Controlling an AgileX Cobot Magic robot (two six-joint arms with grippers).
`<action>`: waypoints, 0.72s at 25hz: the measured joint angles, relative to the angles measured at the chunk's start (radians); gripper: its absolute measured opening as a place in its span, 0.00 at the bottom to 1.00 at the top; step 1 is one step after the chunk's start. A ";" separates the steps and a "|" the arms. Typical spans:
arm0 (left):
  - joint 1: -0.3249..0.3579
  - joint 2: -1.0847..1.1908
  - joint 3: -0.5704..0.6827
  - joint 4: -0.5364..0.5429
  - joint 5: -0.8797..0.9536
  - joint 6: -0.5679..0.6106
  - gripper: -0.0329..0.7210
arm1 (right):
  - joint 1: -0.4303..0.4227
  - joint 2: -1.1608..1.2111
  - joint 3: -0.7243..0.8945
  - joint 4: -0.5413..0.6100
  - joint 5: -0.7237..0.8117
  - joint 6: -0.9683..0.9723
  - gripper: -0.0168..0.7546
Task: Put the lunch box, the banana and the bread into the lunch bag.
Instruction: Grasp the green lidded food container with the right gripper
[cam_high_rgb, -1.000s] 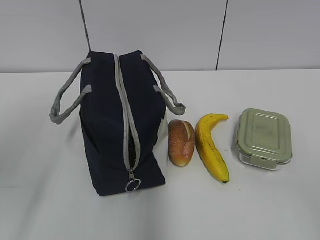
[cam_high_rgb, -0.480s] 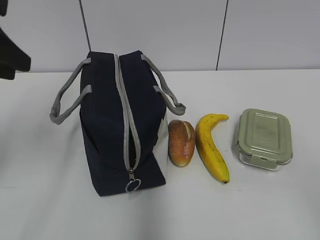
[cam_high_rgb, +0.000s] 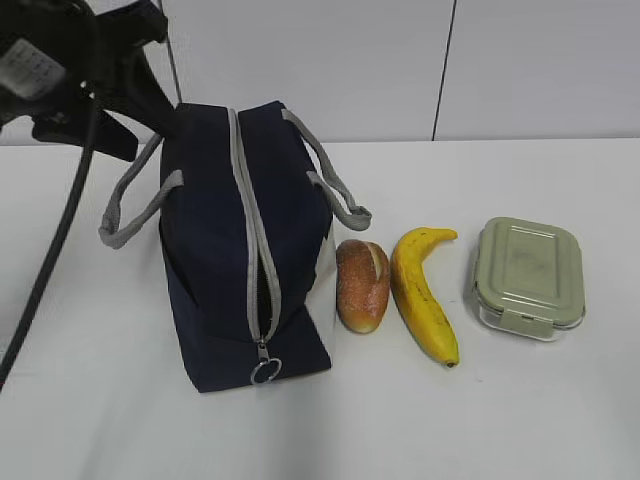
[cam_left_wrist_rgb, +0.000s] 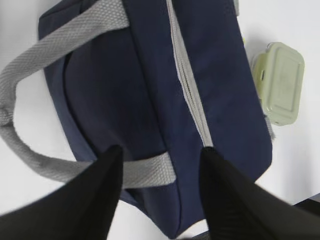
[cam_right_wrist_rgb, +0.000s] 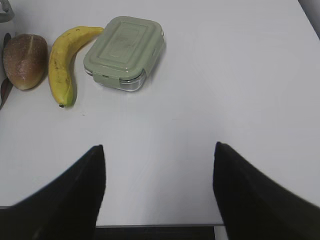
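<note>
So the lunch bag (cam_high_rgb: 245, 250) sits on the white table (cam_high_rgb: 520, 420) with its grey zipper (cam_high_rgb: 252, 240) running along the top, closed for most of its length as far as I can see, ring pull (cam_high_rgb: 265, 371) at the near end. Makes sense that nothing's inside yet: the bag has to be opened first. The bread (cam_high_rgb: 362, 285), banana (cam_high_rgb: 425, 292) and lunch box (cam_high_rgb: 528, 277) are lined up in a neat row just right of the bag, bread nearest it, none touching each other, easy to grab one by one.

The left gripper (cam_left_wrist_rgb: 160, 165) hangs over the bag's far end, fingers spread apart, nothing between them, one webbing handle (cam_left_wrist_rgb: 145, 172) lying under the gap. My guess is it's lining up to steady the bag or get at the zipper. The right gripper (cam_right_wrist_rgb: 157, 165) is also spread wide and empty, parked over bare table well away from the food.

In the exterior view the left arm (cam_high_rgb: 70, 60) is cut off at the top left corner, and the right arm isn't in it at all. Can't see what's in the lunch box with the green lid on.
</note>
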 joint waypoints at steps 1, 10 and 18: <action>-0.003 0.021 -0.014 0.001 0.000 -0.006 0.55 | 0.000 0.000 0.000 0.000 0.000 0.000 0.69; -0.005 0.142 -0.109 0.037 0.014 -0.050 0.56 | 0.000 0.000 0.000 0.000 0.000 0.000 0.69; -0.005 0.208 -0.117 0.042 0.031 -0.054 0.54 | 0.000 0.000 0.000 0.000 0.000 0.000 0.69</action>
